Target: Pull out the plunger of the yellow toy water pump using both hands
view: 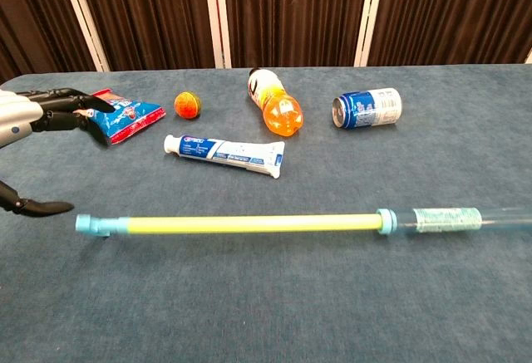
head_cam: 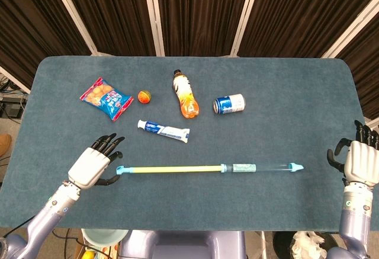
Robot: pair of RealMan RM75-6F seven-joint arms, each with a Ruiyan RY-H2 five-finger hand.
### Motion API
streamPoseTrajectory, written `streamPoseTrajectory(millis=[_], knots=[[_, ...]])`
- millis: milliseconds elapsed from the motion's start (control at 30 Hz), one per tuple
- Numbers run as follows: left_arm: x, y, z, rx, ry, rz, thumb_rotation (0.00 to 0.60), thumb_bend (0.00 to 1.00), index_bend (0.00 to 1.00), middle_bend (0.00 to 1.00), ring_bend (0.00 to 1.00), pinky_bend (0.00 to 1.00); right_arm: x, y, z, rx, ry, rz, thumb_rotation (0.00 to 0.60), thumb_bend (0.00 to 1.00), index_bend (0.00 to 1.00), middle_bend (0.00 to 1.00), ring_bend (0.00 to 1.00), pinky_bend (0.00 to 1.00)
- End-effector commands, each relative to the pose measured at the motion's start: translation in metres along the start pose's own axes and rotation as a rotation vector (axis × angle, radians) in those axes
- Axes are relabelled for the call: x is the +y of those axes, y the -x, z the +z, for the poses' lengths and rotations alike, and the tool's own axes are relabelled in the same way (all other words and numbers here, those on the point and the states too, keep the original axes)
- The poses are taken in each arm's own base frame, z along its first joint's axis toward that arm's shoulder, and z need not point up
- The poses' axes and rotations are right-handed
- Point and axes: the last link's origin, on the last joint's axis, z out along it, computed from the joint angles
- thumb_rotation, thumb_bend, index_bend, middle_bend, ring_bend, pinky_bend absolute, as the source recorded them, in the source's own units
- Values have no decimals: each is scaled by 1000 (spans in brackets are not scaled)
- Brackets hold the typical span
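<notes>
The toy water pump (head_cam: 207, 168) (view: 274, 223) lies flat on the table, its yellow plunger rod (head_cam: 169, 169) (view: 249, 223) drawn far out of the clear barrel (head_cam: 266, 167) (view: 465, 219). Its blue handle (head_cam: 120, 169) (view: 87, 224) points at my left hand (head_cam: 92, 165) (view: 33, 114), which hovers open just left of it, not touching. My right hand (head_cam: 357, 159) is open at the table's right edge, apart from the barrel's blue tip (head_cam: 298, 167). The chest view does not show my right hand.
Behind the pump lie a toothpaste tube (head_cam: 164, 130) (view: 223, 152), an orange drink bottle (head_cam: 185, 95) (view: 277, 103), a blue can (head_cam: 229, 104) (view: 367, 107), a small orange ball (head_cam: 144, 96) (view: 187, 104) and a snack bag (head_cam: 105, 98) (view: 125, 115).
</notes>
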Motion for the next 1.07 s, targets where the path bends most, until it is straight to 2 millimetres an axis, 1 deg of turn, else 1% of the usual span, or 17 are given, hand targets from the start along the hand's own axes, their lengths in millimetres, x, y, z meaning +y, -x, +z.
streamPoseTrajectory(millis=[33,200,367,500,600,733,833,933,1067], knots=[[-2,1,-1,-21,-19,0,600,65,0,0,0,60,0,0,0,-6,-3,2,600,298,251,0,0,0],[-5,0,-4,-30,-46,-15,600,63,5,0,0,60,1,1,-1,-21,-5,7,600,285,251,0,0,0],[-14,-3,-12,-14,-114,-51,600,53,15,0,0,60,-2,1,-4,-43,-27,26,600,234,251,0,0,0],[-25,-8,-27,21,-207,-97,600,50,10,0,0,32,-8,1,-15,-58,-94,40,600,181,249,0,0,0],[-36,-9,-45,28,-277,-122,600,49,0,0,0,9,-9,-1,-28,-49,-180,42,600,156,207,0,0,0],[-50,-13,-70,55,-362,-169,600,48,0,0,0,0,0,-2,-47,-31,-279,31,600,135,113,0,0,0],[-58,-18,-84,88,-396,-172,600,46,0,0,0,0,11,-1,-60,-27,-325,1,600,131,65,0,0,0],[-64,-24,-98,133,-400,-132,600,34,0,0,0,0,22,-2,-68,-14,-359,-30,600,124,30,0,0,0],[-69,-23,-119,131,-419,-82,600,12,0,0,0,0,35,-5,-73,-8,-367,-37,600,106,0,0,0,0]])
